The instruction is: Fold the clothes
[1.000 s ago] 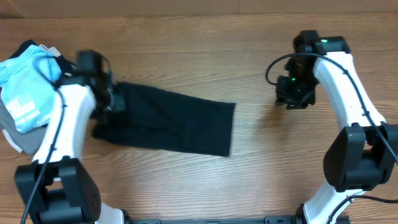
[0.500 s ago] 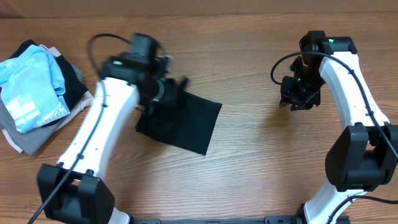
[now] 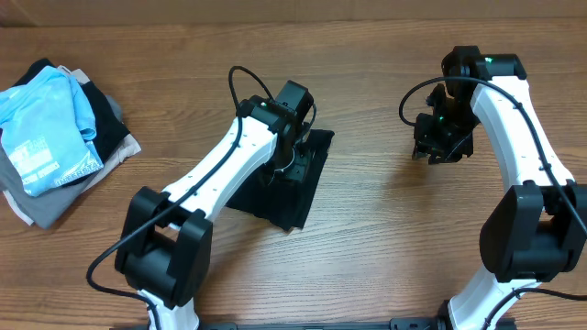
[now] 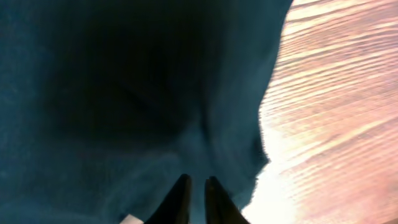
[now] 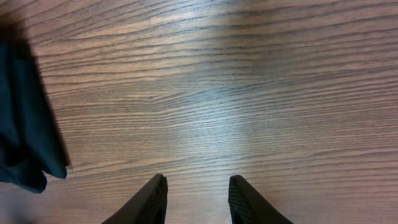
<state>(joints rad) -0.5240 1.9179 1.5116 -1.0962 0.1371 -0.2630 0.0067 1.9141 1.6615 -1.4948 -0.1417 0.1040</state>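
Black garment sits mid-desk, doubled over, long edges running toward the near edge. The left gripper is raised over its middle. In the wrist view the jaws are nearly together, and it looks pinched on the top layer; cloth fills that view except for bare desk on the right.

The right gripper hangs over bare wood toward the right edge, jaws moderately wide and holding nothing.

The step looks like laying the fold:
- Line the held edge up with the layer beneath.
- Set it flat before letting go.
- Lift straight up so the top layer doesn't drag.

Pile of clothes waits at the far-left corner.
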